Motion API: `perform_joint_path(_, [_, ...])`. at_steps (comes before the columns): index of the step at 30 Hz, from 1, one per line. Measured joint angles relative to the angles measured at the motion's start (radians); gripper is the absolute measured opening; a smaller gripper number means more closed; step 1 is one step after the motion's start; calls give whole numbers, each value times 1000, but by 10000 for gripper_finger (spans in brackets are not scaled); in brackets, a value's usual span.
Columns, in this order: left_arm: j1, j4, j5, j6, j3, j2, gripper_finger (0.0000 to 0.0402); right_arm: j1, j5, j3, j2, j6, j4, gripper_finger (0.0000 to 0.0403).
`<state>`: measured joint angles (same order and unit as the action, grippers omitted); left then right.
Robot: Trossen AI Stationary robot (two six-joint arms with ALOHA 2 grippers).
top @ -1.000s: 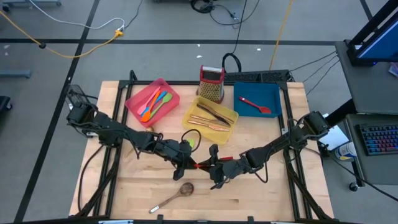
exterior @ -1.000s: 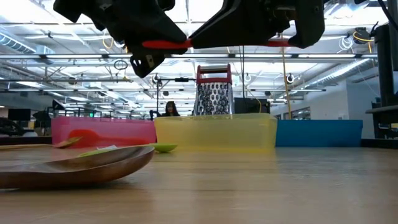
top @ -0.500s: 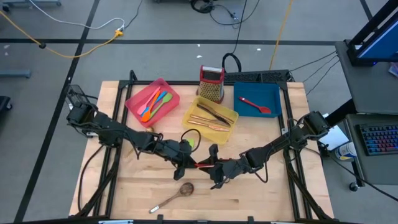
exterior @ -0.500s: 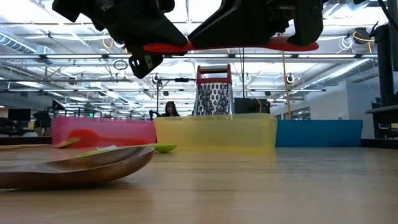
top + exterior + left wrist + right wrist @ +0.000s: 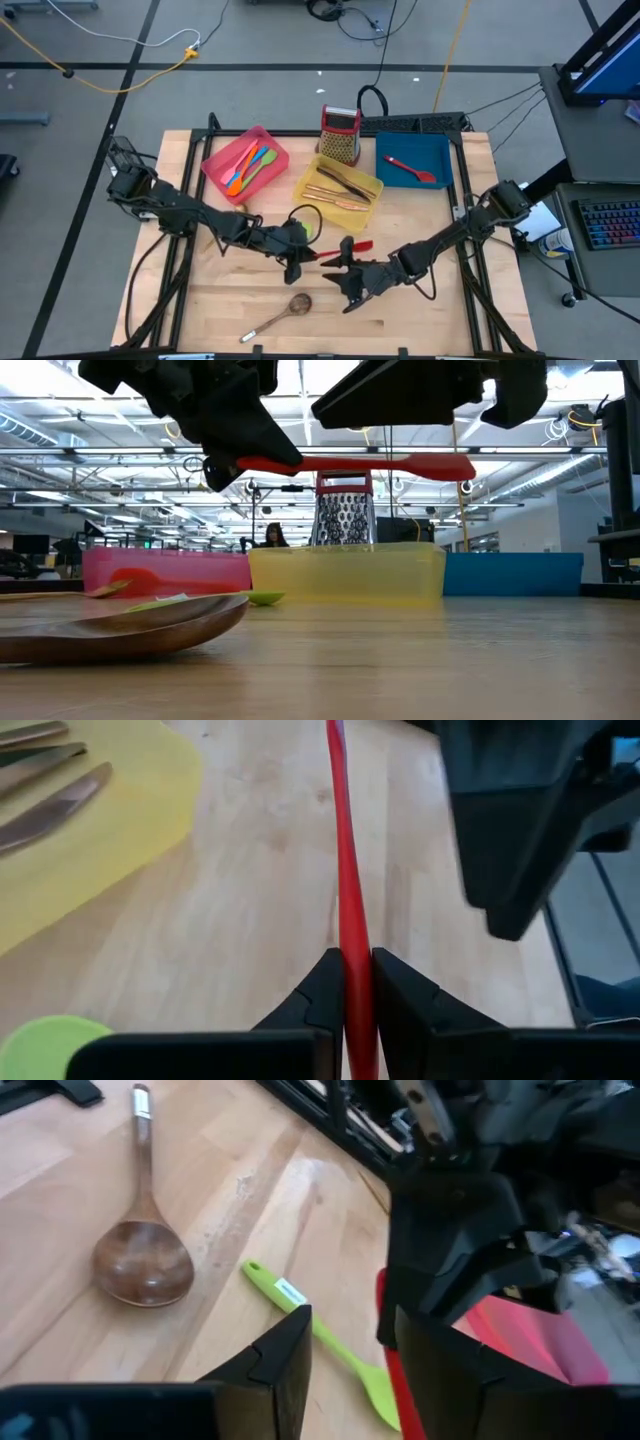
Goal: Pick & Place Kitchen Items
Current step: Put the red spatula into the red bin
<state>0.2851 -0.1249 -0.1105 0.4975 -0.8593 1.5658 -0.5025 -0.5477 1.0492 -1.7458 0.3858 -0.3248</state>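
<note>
A red spatula [image 5: 345, 248] hangs level above the table's middle, with my left gripper [image 5: 308, 259] shut on its handle end. Its blade [image 5: 440, 464] points toward the right arm. My right gripper [image 5: 342, 274] stands open just on the near side of the spatula, touching nothing. In the right wrist view its fingers [image 5: 285, 1355] are partly open. Below them a brown wooden spoon [image 5: 288, 309] and a green spatula [image 5: 312, 1330] lie flat on the table. My left gripper pinches the red spatula's handle [image 5: 354, 970] between its two fingers, near the handle's end. The fingers come from the table's left, slanting down, and point along the spatula. It sticks out level beyond the fingers, lifted clear of the table.
At the back stand a pink tray [image 5: 215, 165] with orange, green and blue utensils, a yellow tray [image 5: 305, 185] with copper cutlery and a black knife, a blue tray [image 5: 440, 150] with a red utensil, and a metal grater [image 5: 340, 135].
My right gripper has opened, let go of the red spatula and drawn back a little toward the table's near right. My left gripper has turned, and the spatula's blade end has swung out toward the far right while its handle end stayed in the hold.
</note>
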Motion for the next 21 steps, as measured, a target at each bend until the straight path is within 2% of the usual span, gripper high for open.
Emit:
perform_joint_path(10, [-58,8,-5,-18,0,-13,38,-36,-30,0,0,-5,1,132])
perform_joint_path(15, [-92,47,-6,-23,-1,-64,41,-37,-29,0,0,-6,5,130])
perform_joint_path(21, [-125,234,-107,-52,-1,-173,37,-36,-29,0,0,-7,16,130])
